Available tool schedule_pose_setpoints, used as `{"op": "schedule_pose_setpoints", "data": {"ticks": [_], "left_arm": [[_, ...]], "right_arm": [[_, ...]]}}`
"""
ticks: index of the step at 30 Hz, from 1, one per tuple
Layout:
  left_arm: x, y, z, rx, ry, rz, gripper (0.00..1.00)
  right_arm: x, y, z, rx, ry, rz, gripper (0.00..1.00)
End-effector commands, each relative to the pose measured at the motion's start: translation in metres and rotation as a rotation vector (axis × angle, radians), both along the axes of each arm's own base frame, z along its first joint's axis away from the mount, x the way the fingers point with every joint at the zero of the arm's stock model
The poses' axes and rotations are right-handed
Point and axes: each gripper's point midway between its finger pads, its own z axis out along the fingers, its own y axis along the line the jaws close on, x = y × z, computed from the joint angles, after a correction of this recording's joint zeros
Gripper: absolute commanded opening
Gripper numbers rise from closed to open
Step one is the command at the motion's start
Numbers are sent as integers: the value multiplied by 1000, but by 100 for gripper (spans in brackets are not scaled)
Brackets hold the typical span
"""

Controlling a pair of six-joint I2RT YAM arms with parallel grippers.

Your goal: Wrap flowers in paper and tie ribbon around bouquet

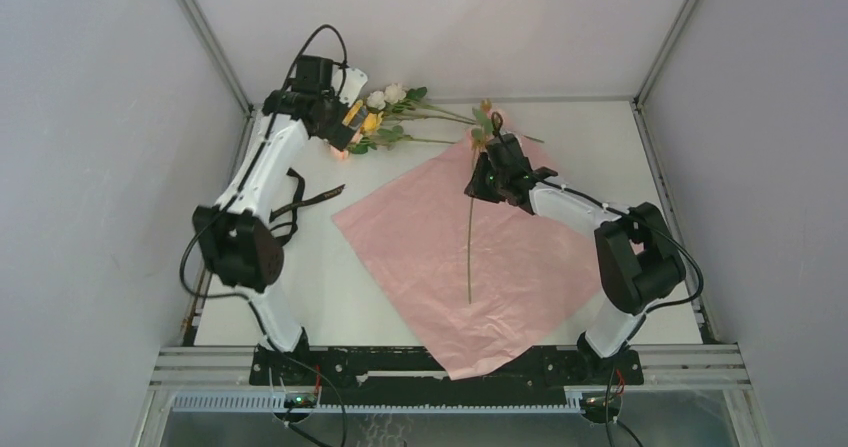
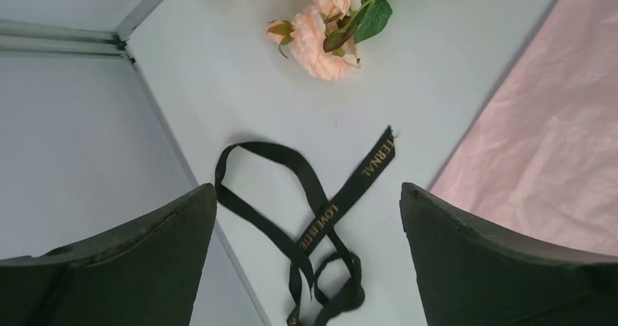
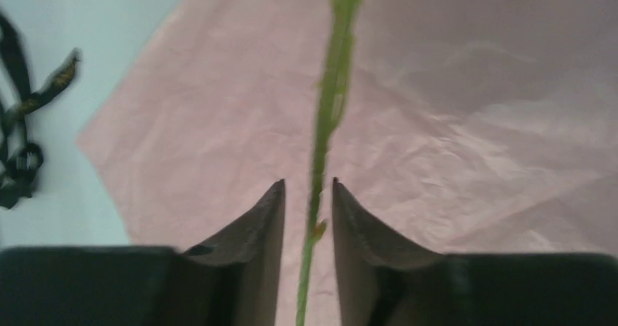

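Apparently flower stem (image 3: 331,107) between right fingers (image 3: 251,238).

I see one sheet of pink paper (image 1: 430,237) and one black ribbon (image 2: 331,209). One green stem (image 1: 469,257) is by itself. The other flowers (image 1: 390,127) make one bunch, with two white blooms (image 1: 376,99), one yellow bloom (image 1: 372,122) and at least two pink blooms (image 2: 321,45). There are two robot arms (image 1: 265,167).
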Motion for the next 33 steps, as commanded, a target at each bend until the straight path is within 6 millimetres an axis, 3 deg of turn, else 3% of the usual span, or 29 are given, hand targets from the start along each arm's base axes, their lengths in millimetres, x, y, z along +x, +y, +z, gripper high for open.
{"op": "schedule_pose_setpoints", "data": {"ticks": [1,6,13,17,20,23,24,26,27,29,33], "left_arm": [[50,-1,-23,96,-2,-121,100],[98,16,-70,320,33,-174,100],[126,15,-131,404,128,-291,100],[149,24,-149,467,106,-238,100],[158,35,-163,513,112,-190,86],[156,42,-169,527,123,-184,59],[155,45,-168,528,123,-183,46],[155,54,-163,540,111,-160,6],[156,60,-156,544,92,-128,1],[156,75,-128,539,38,-54,0],[142,109,-43,545,-140,120,0]], "right_arm": [[1,-17,-2,-71,5,-75,48],[-3,-28,6,-122,-15,-80,58],[-11,-40,12,-184,-20,-66,59],[-14,-45,8,-208,-5,-55,59],[-15,-47,8,-206,0,-53,59],[-14,-47,13,-200,-12,-50,59],[-14,-47,15,-196,-15,-51,59],[-14,-47,20,-187,-23,-50,59],[-15,-48,23,-182,-29,-51,59],[-16,-49,30,-177,-44,-48,59],[-22,-42,59,-160,-124,32,59]]}}
